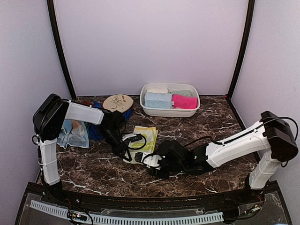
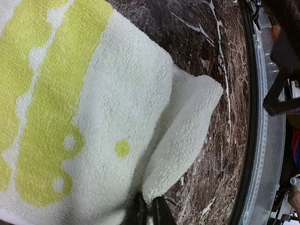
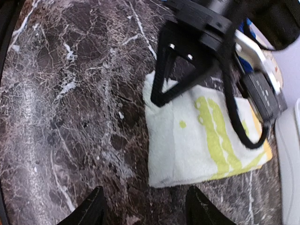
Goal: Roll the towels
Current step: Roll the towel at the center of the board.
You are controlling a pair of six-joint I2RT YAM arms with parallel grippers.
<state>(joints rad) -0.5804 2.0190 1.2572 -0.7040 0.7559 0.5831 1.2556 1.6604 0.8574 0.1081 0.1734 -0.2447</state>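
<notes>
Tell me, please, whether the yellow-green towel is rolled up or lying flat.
Lying flat, folded, not rolled: the yellow-green towel shows stacked layers at its corner, which the left gripper pinches.

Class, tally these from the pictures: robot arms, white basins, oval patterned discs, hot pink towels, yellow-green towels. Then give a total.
Robot arms: 2, left arm, right arm
White basin: 1
Oval patterned disc: 1
Hot pink towel: 1
Yellow-green towel: 1
Total: 6

I'm looking into a lab test booth: plain lilac walls (image 1: 150, 42) and black corner posts (image 1: 60, 51) enclose a marble-patterned table (image 1: 220, 124), left arm (image 1: 48, 159) and right arm (image 1: 234, 145) bolted at the frame's bottom
</notes>
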